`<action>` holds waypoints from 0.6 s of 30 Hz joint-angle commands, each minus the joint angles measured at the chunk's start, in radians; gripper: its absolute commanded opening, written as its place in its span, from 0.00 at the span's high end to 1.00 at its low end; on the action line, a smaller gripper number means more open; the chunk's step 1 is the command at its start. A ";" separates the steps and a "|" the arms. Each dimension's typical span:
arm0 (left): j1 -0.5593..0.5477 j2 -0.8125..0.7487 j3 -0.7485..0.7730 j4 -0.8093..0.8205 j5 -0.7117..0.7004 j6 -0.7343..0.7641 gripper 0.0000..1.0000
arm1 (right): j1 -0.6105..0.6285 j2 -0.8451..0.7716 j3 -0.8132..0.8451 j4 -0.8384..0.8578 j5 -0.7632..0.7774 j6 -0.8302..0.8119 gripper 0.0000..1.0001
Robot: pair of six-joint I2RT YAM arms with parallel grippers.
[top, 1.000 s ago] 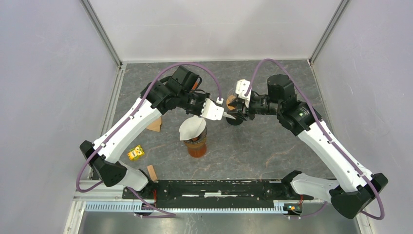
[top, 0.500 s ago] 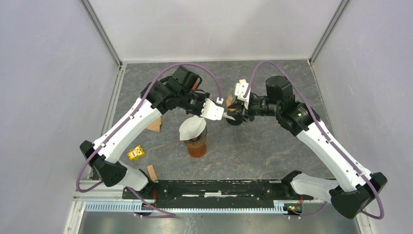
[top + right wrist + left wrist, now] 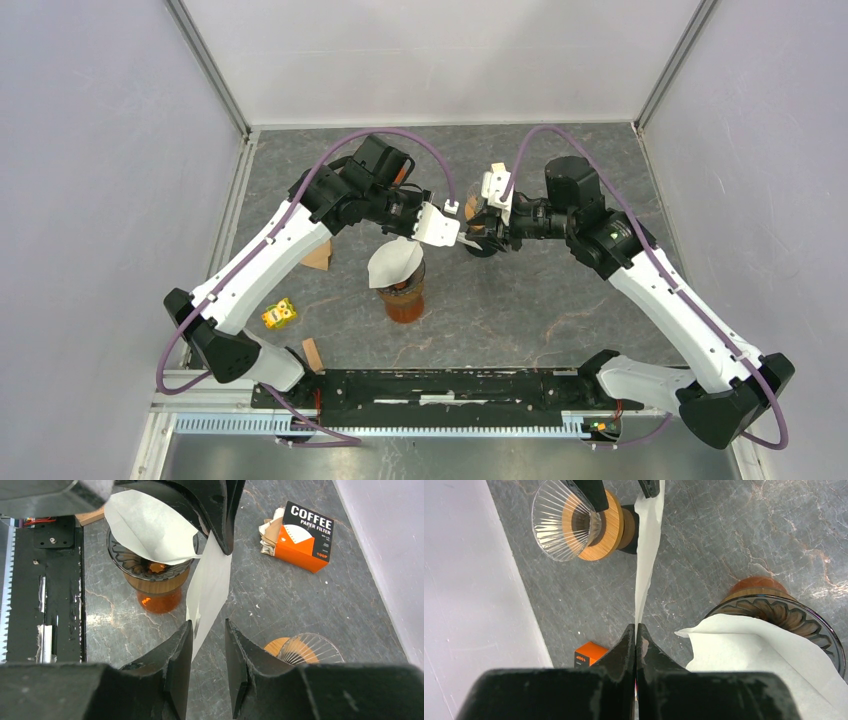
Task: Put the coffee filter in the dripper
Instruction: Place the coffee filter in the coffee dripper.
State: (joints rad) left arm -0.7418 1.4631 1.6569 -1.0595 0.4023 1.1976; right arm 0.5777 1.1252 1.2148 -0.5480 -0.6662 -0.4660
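My left gripper (image 3: 636, 626) is shut on a white coffee filter (image 3: 646, 555) and holds it edge-on above the table. The filter also shows in the right wrist view (image 3: 210, 585), hanging between the open fingers of my right gripper (image 3: 207, 625). In the top view the two grippers, left (image 3: 458, 237) and right (image 3: 474, 236), meet tip to tip. A glass dripper (image 3: 403, 283) stands on an amber server just below, with another white filter (image 3: 393, 262) in it. A second dripper (image 3: 574, 522) with a wooden collar stands upright under the right gripper.
An orange coffee filter box (image 3: 305, 530) lies at the back behind my left arm. A small yellow object (image 3: 279, 314) and wooden pieces (image 3: 318, 257) lie to the left of the server. The black rail (image 3: 450, 385) runs along the near edge.
My right arm has edged slightly left toward the left gripper. The left arm and the filter have held still.
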 commanded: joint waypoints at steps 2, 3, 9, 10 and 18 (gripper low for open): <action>-0.005 -0.010 0.000 0.050 0.018 -0.035 0.98 | -0.004 0.005 0.002 0.029 -0.046 0.028 0.64; -0.006 -0.010 -0.001 0.053 0.018 -0.037 0.98 | -0.004 0.007 0.003 0.030 -0.047 0.030 0.64; -0.007 -0.013 -0.008 0.077 0.012 -0.068 0.98 | -0.005 0.015 0.002 0.037 -0.052 0.038 0.63; -0.007 -0.013 -0.009 0.079 0.013 -0.071 0.98 | -0.004 0.015 0.001 0.040 -0.052 0.039 0.63; -0.008 -0.019 -0.021 0.091 0.023 -0.088 0.98 | -0.004 0.025 0.006 0.058 -0.047 0.058 0.63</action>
State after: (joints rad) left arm -0.7422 1.4631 1.6444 -1.0126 0.4023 1.1618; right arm 0.5777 1.1439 1.2148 -0.5312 -0.7002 -0.4313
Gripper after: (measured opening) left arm 0.032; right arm 0.364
